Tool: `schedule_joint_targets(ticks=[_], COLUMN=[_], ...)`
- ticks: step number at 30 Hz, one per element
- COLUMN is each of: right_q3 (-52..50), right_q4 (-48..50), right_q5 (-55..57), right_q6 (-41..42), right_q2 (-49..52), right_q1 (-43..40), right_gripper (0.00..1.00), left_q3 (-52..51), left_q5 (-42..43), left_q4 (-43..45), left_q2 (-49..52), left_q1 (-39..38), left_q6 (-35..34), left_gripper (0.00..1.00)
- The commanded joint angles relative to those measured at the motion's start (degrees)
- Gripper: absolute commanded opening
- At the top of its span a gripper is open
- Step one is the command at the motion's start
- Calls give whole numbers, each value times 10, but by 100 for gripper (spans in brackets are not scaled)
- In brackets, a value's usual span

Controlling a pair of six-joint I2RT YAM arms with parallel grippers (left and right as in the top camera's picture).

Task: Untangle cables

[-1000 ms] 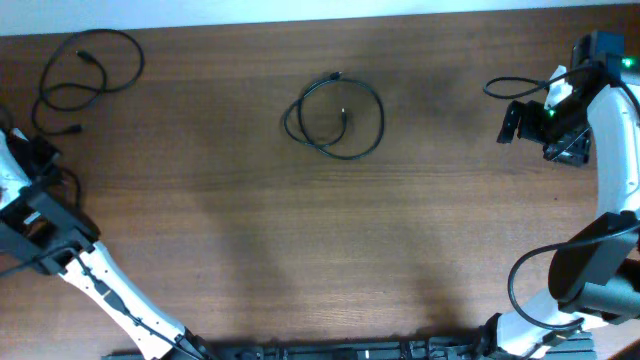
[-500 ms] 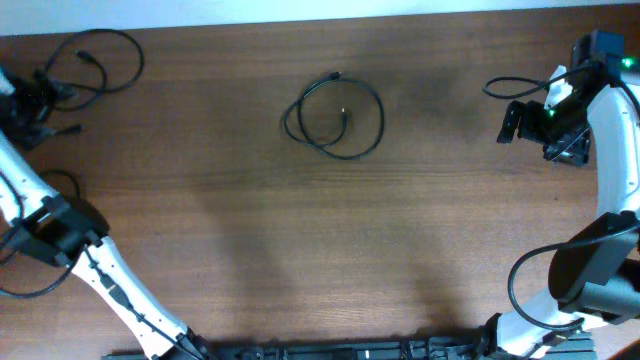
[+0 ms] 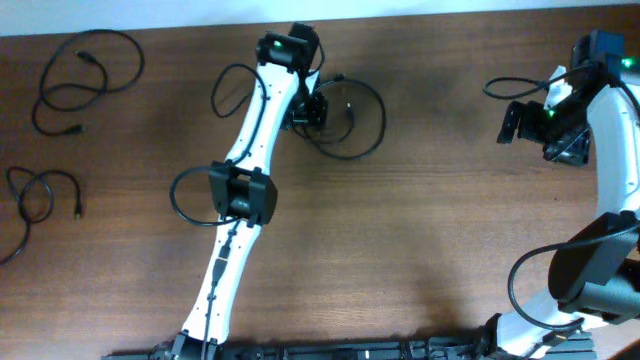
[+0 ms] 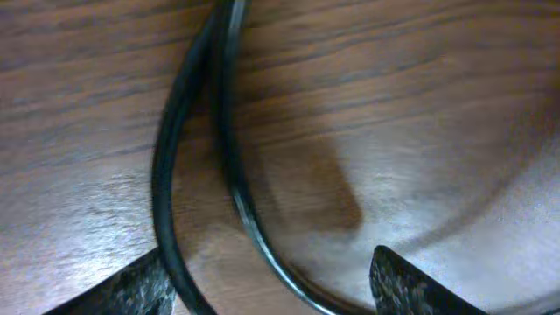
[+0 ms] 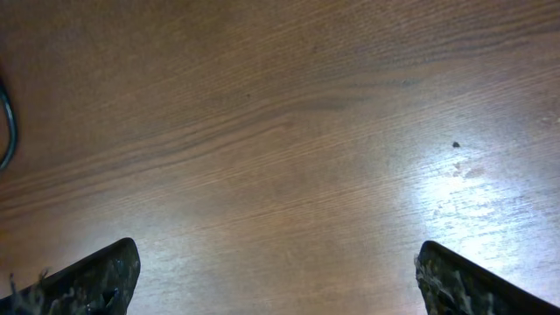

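Observation:
A coil of thin black cables [image 3: 380, 118] lies at the middle back of the table. My left gripper [image 3: 305, 108] is down at the coil's left side. In the left wrist view two strands of the cables [image 4: 229, 149] run between the left gripper [image 4: 267, 293]'s dark fingertips [image 4: 131, 289], which stand apart; one strand lies against the left fingertip. Two separate loose cables rest at the far left, one at the back [image 3: 86, 58] and one nearer [image 3: 50, 176]. My right gripper [image 3: 512, 122] hovers open at the right, and the right wrist view shows the gripper [image 5: 280, 289] over bare wood.
The brown wooden table [image 3: 400, 250] ends at a pale back edge. The left arm [image 3: 238, 190] stretches from the front edge to the coil. A sliver of cable [image 5: 5, 122] shows at the left rim of the right wrist view.
The left arm swung from the far left edge to the central coil. A small loose cable now lies where that gripper was. The right arm has not moved.

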Motion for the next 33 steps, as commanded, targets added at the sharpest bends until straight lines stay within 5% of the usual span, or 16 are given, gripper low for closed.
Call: schedule_joint_targets(ticks=[1, 2, 4, 6, 10, 14, 21, 29, 33], right_q3=[1, 1, 1, 1, 1, 1, 1, 1, 1], right_q4=[0, 0, 0, 0, 0, 0, 0, 0, 0], right_q5=[-3, -3, -3, -3, -3, -3, -2, -3, -3], right_q6=[-5, -5, -5, -5, -4, -5, -5, -4, -5], right_q2=[-1, -1, -1, -1, -1, -1, -1, -1, -1], right_q1=[-2, -2, -2, -2, -2, -2, -2, -2, -2], right_gripper=[98, 99, 98, 98, 98, 98, 99, 98, 98], left_q3=[-1, -1, -1, 0, 2, 2, -1, -2, -98], left_q5=[-79, -78, -79, -83, -124, -123, -73, -142, -143], left_q4=[-4, -3, -4, -3, -1, 4, -5, -5, -5], left_q2=[15, 15, 16, 16, -85, -255, -273, -410, -449], left_q1=[-15, -18, -18, -18, 0, 113, 277, 307, 352], left_q6=[-73, -73, -73, -73, -69, -134, -154, -120, -120], left_gripper=[70, 66, 27, 0, 0, 0, 0, 0, 0])
